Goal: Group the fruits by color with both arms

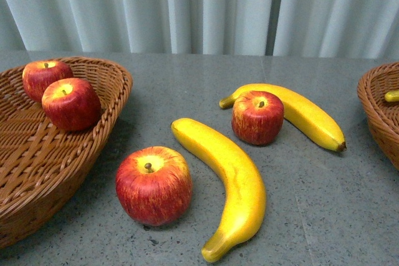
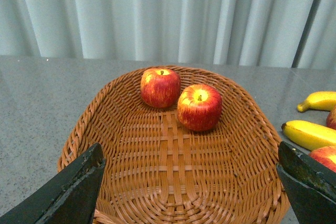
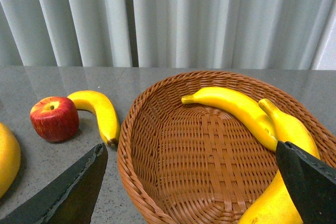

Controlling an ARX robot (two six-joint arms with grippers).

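Two red apples (image 1: pixel 153 185) (image 1: pixel 257 116) and two yellow bananas (image 1: pixel 230 185) (image 1: pixel 299 113) lie on the grey table between the baskets. Two more apples (image 1: pixel 70 103) (image 1: pixel 45 76) sit in the left wicker basket (image 1: pixel 37 172). Neither arm shows in the front view. My left gripper (image 2: pixel 191 190) is open and empty above the left basket (image 2: pixel 173 182), near side of its two apples (image 2: pixel 199 107) (image 2: pixel 160 87). My right gripper (image 3: pixel 189 187) is open and empty above the right basket (image 3: pixel 157 182), which holds two bananas (image 3: pixel 236 108) (image 3: pixel 289 129).
The right basket (image 1: pixel 381 113) is cut off by the front view's right edge, with a banana tip (image 1: pixel 391 96) showing in it. A pale pleated curtain (image 1: pixel 199 4) hangs behind the table's far edge.
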